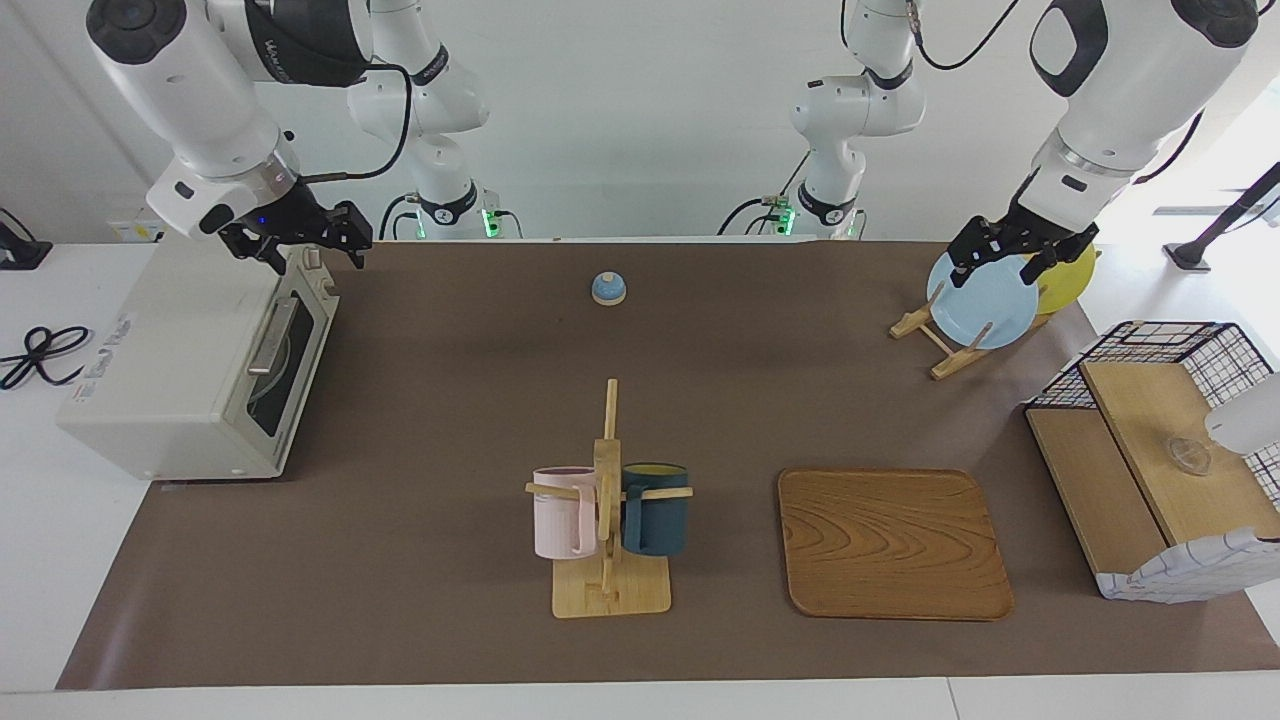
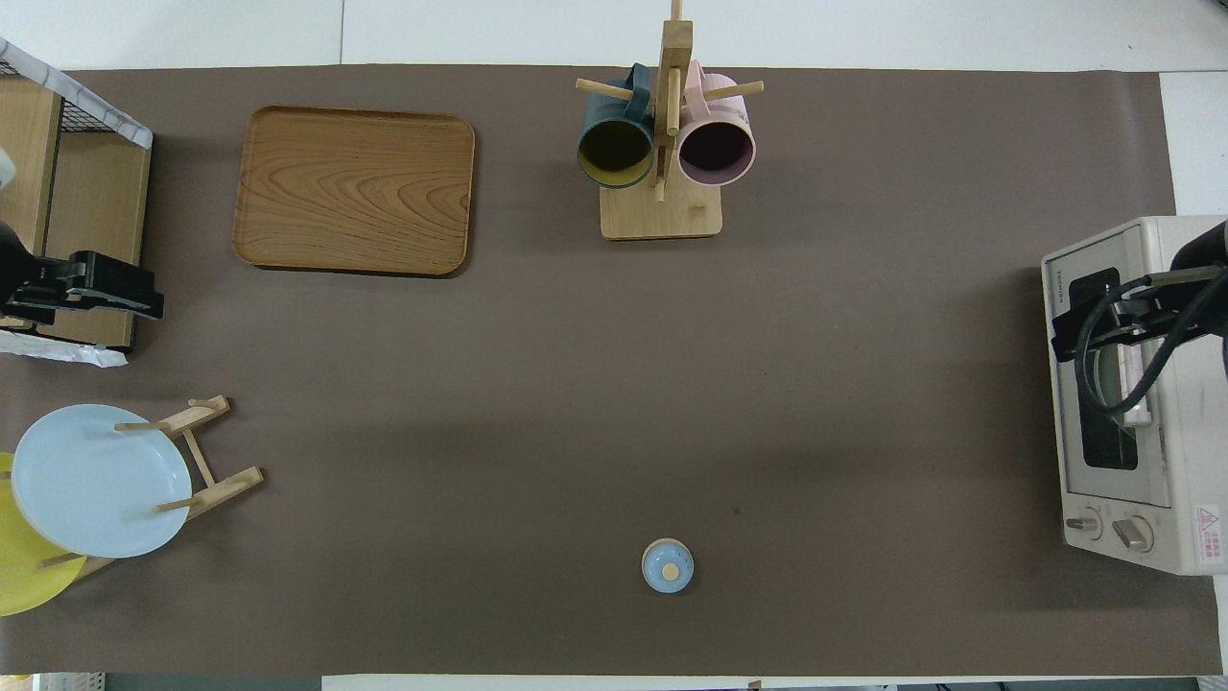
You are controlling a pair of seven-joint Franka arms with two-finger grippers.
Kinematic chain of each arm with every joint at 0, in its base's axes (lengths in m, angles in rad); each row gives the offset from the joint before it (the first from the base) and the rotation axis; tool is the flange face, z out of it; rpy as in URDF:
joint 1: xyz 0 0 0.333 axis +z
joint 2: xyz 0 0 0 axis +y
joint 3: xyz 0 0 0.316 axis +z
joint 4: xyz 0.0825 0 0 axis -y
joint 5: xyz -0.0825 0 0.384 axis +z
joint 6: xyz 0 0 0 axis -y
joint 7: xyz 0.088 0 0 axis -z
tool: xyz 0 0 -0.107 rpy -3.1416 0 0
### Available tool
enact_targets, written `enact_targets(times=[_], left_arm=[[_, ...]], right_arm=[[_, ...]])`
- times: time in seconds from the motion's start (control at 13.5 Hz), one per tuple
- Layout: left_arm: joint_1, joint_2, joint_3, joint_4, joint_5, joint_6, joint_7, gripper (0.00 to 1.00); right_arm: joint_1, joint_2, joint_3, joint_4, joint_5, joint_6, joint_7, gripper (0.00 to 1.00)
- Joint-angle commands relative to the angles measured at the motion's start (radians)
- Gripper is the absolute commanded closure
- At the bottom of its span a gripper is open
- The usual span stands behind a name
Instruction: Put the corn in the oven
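Standing by the table, I start at the edge nearest the robots. A small blue bell [image 1: 608,288] sits there alone near the middle. At the left arm's end, a pale blue plate [image 1: 985,310] and a yellow plate [image 1: 1075,275] lean in a wooden rack. The left end effector [image 1: 1003,268] hangs beyond the blue plate with its fingers apart and nothing in them; that arm looks to be waiting.

At the right arm's end stands the oven [image 1: 170,360], its dark glass door shut and the bar handle [image 1: 272,335] untouched. The right end effector [image 1: 315,252] hovers over the middle of the oven's door side, fingers spread and empty.

Farther out are a mug tree [image 1: 607,480] with a pink and a dark blue mug, a wooden tray [image 1: 893,542] and a wire-mesh crate [image 1: 1170,450].

The corn is nowhere on the table in either view. Something pale and round shows behind the oven glass, but I cannot tell whether the corn is with it. My guess is either the corn is already inside, or the next move must be finding it and pulling the door down by its handle.
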Motion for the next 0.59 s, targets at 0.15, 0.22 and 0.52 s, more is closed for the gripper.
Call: enact_targets(times=[0.15,0.22,0.52], left_arm=[[0.007,-0.008,-0.005,-0.013,0.02,0.008,0.0,0.0],[0.007,-0.008,-0.005,-0.013,0.02,0.009,0.0,0.0],[0.007,-0.008,-0.005,-0.013,0.02,0.009,0.0,0.0]], right_arm=[[-0.03,0.014,0.002,0.027,0.029,-0.014,0.012,0.0],[-0.03,0.014,0.002,0.028,0.037,-0.013,0.013,0.0],[-0.033,0.014,0.0,0.027,0.038,-0.011,0.015,0.0]])
